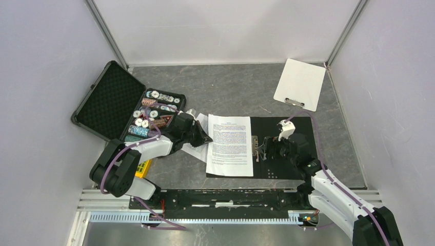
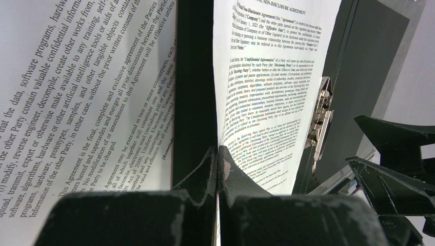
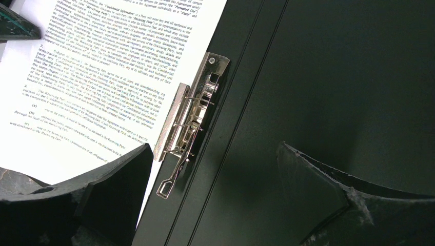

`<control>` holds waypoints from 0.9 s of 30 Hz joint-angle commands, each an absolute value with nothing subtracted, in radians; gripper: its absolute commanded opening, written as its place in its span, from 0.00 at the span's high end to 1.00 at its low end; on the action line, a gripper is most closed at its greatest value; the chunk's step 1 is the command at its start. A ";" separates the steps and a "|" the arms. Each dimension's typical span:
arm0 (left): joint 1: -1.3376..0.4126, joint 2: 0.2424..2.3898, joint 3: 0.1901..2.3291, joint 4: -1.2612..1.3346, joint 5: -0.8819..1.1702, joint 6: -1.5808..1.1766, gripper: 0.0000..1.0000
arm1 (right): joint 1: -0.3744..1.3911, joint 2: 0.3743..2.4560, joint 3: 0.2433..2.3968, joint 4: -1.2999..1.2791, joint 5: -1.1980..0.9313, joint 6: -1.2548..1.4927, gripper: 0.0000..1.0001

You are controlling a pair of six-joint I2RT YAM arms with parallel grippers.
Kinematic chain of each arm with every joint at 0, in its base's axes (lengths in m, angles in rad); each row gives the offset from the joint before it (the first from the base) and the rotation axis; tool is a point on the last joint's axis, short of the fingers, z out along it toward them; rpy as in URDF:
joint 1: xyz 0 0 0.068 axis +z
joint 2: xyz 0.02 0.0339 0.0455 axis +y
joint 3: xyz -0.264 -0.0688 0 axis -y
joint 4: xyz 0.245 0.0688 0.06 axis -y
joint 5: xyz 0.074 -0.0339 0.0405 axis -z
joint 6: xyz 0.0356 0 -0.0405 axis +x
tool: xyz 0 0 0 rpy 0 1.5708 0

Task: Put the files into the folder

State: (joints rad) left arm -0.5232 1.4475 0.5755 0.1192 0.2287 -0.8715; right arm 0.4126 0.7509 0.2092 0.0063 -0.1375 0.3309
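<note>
The folder point(image 1: 287, 164) lies open, black inside up, with its metal clip point(image 1: 255, 148) at the spine. One printed sheet of the files point(image 1: 230, 146) lies on the folder's left half. A second sheet point(image 1: 197, 151) lies on the table just to its left. My left gripper point(image 1: 206, 137) is shut on the left edge of the sheet on the folder point(image 2: 267, 77); a thin white edge shows between its closed fingers point(image 2: 225, 164). My right gripper point(image 1: 267, 148) is open and empty above the folder's right half point(image 3: 333, 77), beside the clip point(image 3: 192, 118).
A blank white clipboard point(image 1: 300, 83) lies at the back right. A black foam-lined case of chips point(image 1: 128, 107) stands open at the left. A yellow object point(image 1: 143, 168) sits by the left arm. A metal rail point(image 1: 220, 205) runs along the near edge.
</note>
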 commanded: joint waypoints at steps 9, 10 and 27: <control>-0.526 1.473 0.579 0.150 0.225 -0.861 0.98 | 0.415 0.745 0.205 0.057 -0.138 0.320 0.02; -0.526 1.476 0.581 0.150 0.228 -0.861 0.98 | 0.416 0.743 0.205 0.058 -0.139 0.320 0.02; -0.545 1.504 0.616 0.116 0.245 -0.857 0.98 | 0.416 0.747 0.195 0.076 -0.143 0.329 0.02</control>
State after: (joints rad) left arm -0.5312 1.5135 0.6178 0.0990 0.2379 -0.8497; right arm 0.4126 0.7509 0.2050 0.0166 -0.1379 0.3317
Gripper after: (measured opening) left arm 0.026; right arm 0.979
